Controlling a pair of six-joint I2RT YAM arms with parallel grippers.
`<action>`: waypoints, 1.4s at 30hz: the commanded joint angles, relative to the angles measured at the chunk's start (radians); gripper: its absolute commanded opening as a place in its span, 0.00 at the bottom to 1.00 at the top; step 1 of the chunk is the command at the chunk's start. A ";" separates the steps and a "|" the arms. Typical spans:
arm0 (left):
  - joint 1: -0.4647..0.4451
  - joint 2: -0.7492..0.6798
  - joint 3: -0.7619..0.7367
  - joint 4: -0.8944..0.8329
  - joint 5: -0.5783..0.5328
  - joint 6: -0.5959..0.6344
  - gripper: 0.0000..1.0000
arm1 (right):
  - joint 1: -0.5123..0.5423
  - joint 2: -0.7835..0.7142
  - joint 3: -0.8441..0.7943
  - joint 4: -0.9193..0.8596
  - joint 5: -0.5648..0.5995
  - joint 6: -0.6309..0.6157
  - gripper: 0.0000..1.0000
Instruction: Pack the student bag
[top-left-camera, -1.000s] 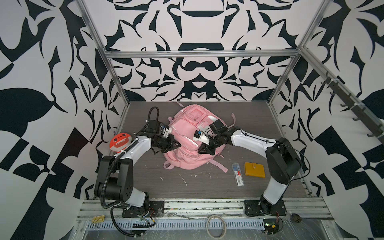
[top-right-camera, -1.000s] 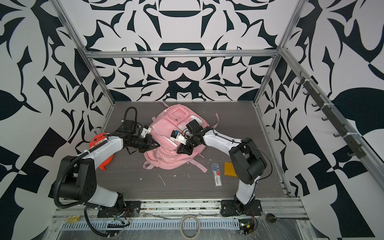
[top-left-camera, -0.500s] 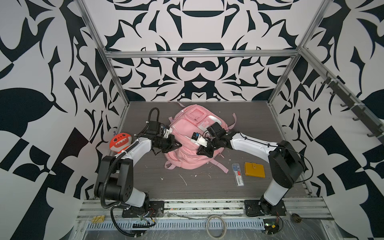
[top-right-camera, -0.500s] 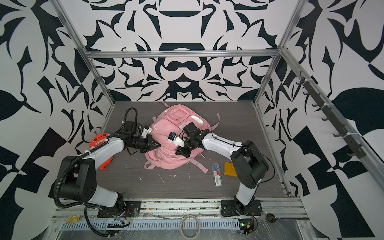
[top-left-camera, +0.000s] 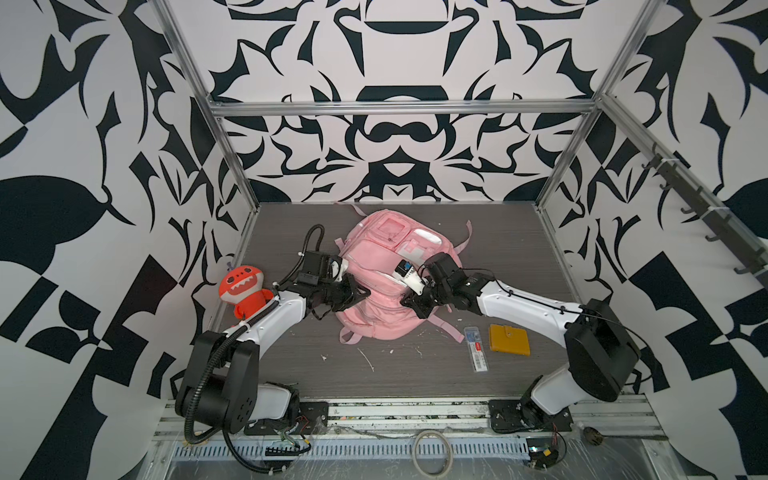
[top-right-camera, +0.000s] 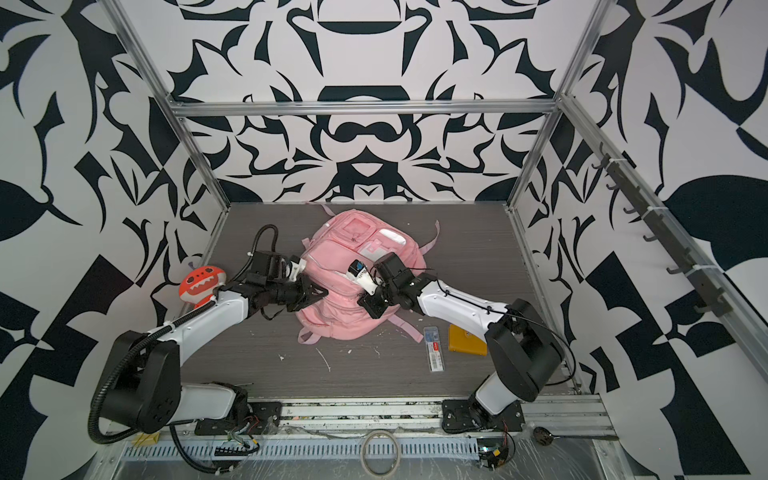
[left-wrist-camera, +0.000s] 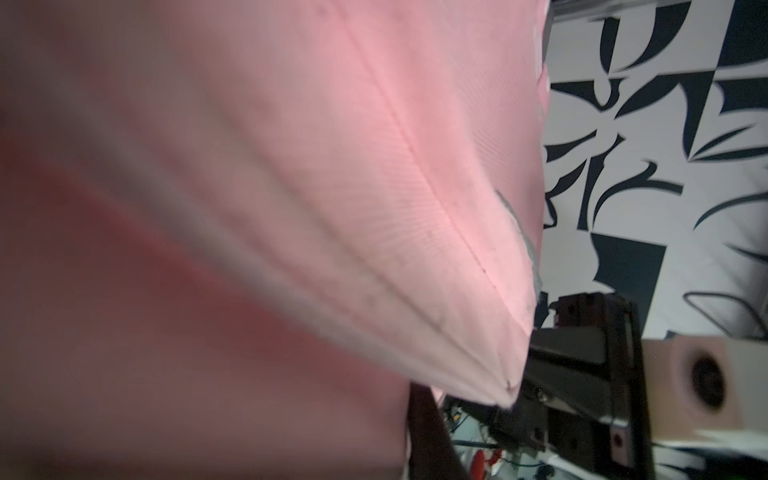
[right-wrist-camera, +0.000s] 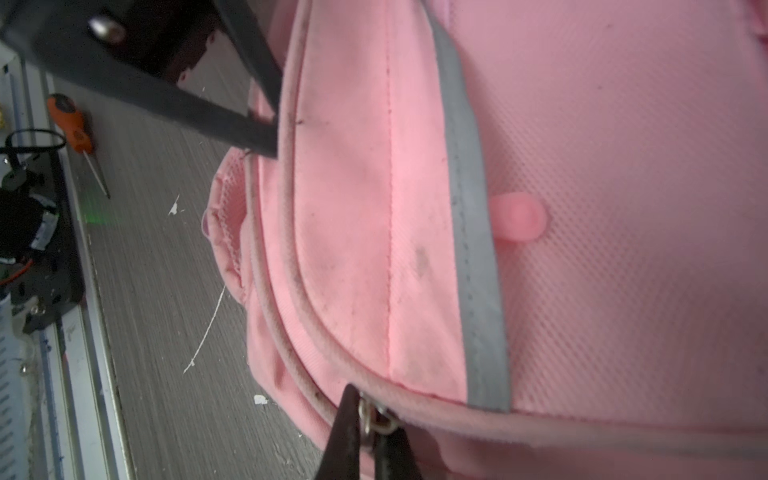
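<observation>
The student bag (top-left-camera: 386, 266) is soft pink, with a grey strip (right-wrist-camera: 469, 208) along one seam and a few dark dirty marks. The plush toy (top-left-camera: 241, 287) is orange-red with white zigzag teeth. The wallet (top-left-camera: 509, 339) is mustard yellow. The flat box (top-left-camera: 476, 349) is clear with a red label. The table (top-left-camera: 415, 374) is grey-brown with fine streaks. The walls (top-left-camera: 395, 145) carry bold black shapes on white. The screwdriver (right-wrist-camera: 70, 122) has an orange handle.

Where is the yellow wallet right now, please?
In both top views the wallet lies on the right side of the table, just right of the clear box and nearer the front than the bag.
</observation>
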 joint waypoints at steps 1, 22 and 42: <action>-0.021 -0.067 0.039 -0.167 0.004 0.092 0.63 | -0.076 -0.058 -0.001 0.092 0.067 0.085 0.00; 0.070 0.743 1.125 -0.765 -0.189 0.524 0.77 | -0.311 0.003 0.124 -0.139 -0.016 -0.079 0.00; -0.009 0.509 0.662 -0.367 0.009 0.223 0.00 | -0.364 0.195 0.340 -0.305 -0.053 -0.283 0.00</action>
